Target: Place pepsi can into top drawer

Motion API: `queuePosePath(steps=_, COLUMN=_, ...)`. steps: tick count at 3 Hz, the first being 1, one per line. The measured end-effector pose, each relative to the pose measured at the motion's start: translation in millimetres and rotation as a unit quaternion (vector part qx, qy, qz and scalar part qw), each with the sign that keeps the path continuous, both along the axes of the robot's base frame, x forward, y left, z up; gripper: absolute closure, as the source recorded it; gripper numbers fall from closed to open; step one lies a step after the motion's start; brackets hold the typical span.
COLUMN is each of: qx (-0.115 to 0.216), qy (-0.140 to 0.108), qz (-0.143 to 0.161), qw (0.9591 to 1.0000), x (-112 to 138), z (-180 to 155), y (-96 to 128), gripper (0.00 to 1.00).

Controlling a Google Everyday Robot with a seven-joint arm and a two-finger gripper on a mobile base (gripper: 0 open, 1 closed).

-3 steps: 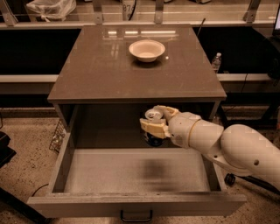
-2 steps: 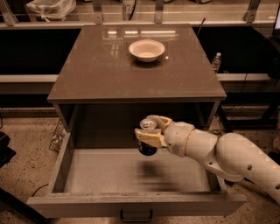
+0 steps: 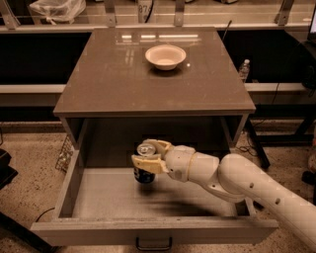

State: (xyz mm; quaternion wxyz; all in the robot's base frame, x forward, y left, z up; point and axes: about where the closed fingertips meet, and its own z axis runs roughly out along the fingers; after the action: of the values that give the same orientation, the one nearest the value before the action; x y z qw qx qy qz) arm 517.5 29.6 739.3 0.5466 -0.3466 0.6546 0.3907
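The top drawer (image 3: 74, 183) stands pulled out of the grey-brown cabinet, its pale bottom showing and a small dark handle (image 3: 154, 243) on its front. The pepsi can (image 3: 144, 174), dark blue with a silver top, is upright inside the drawer, left of centre, low over the bottom; I cannot tell if it touches. My gripper (image 3: 147, 156) reaches in from the right and is shut on the can's upper part, with pale fingers (image 3: 146, 164) on either side of it. The white arm (image 3: 247, 185) crosses the drawer's right half.
A white bowl (image 3: 165, 56) sits on the cabinet top (image 3: 108, 79) toward the back. A water bottle (image 3: 244, 70) stands behind the cabinet at right. A bag (image 3: 55, 10) lies on the back shelf at left. A wire basket (image 3: 62, 154) hangs left of the drawer.
My gripper has carried the can to the left and down, deeper into the drawer. The bowl and drawer have not moved.
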Motion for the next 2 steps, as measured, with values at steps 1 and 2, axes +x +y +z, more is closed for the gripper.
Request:
queuePosePath(steps=1, qx=0.018, qy=-0.004, qz=0.023, qw=0.9996, x=0.9, z=-11.9, y=22.2, gripper=1.0)
queuePosePath(steps=2, qx=0.018, qy=-0.022, qz=0.033, qw=0.999, x=0.0, z=-18.7, y=35.3, gripper=1.0)
